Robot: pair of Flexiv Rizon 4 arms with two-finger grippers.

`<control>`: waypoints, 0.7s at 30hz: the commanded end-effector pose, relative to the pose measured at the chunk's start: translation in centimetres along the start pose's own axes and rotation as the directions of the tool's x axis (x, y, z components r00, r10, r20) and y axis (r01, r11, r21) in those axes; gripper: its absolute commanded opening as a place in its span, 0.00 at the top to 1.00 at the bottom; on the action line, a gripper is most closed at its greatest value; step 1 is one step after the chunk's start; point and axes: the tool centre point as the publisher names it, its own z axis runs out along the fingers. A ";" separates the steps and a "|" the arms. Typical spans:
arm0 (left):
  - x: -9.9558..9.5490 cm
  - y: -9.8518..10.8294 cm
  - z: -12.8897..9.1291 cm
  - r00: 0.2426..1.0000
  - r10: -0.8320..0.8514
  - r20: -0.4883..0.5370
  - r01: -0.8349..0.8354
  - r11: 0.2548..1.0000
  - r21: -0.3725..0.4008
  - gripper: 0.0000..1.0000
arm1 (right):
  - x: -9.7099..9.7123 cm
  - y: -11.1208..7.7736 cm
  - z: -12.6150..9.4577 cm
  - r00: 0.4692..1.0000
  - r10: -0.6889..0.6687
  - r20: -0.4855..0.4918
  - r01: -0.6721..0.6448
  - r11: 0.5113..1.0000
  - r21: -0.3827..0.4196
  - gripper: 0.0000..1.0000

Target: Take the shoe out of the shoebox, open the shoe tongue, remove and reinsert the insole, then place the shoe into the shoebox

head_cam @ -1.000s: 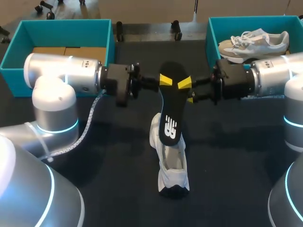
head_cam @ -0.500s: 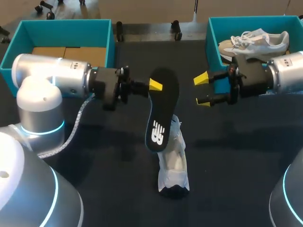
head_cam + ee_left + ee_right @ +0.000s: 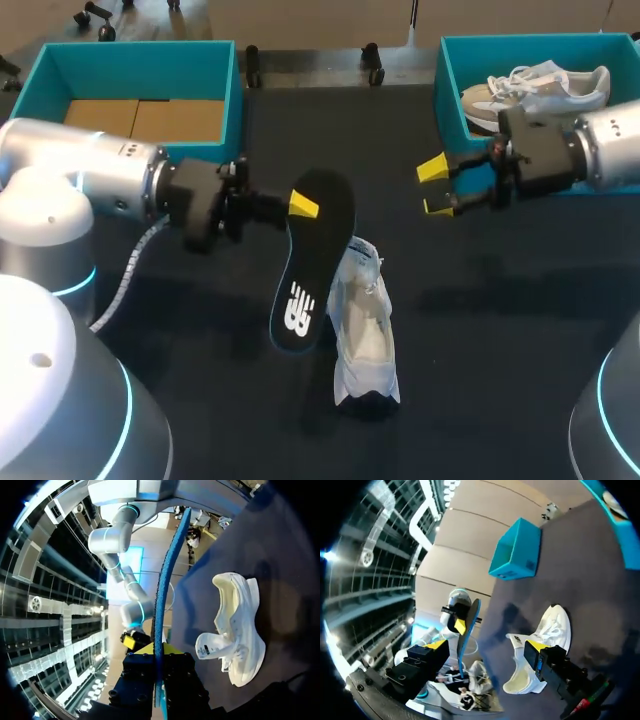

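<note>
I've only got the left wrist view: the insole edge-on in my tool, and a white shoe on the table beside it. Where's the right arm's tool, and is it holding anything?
Observer: The right tool is open and empty. It hangs above the table in front of the right shoebox, apart from the insole.
Operator: Anything in that box?
Observer: Yes, a second shoe lies in it, light-coloured with white laces.
Operator: And the other box?
Observer: No shoe shows in the left shoebox, only its brown cardboard floor.
</note>
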 end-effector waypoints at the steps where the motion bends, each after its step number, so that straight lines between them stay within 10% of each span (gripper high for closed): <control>1: -0.2 -1.0 -0.1 1.000 -0.010 -0.013 0.010 1.000 -0.010 1.00 | 0.5 -0.9 -2.4 0.958 -0.276 0.084 0.267 0.958 0.108 0.00; 14: 0.3 -1.1 0.5 0.990 -0.003 -0.139 0.002 1.000 -0.014 1.00 | 0.4 -1.2 -2.9 0.944 -0.318 0.081 0.303 0.939 0.161 0.00; 21: 0.3 -2.2 1.2 0.990 -0.075 -0.116 0.077 0.997 0.015 1.00 | 0.1 -1.8 -3.5 0.764 -0.591 0.258 0.500 0.795 0.342 0.00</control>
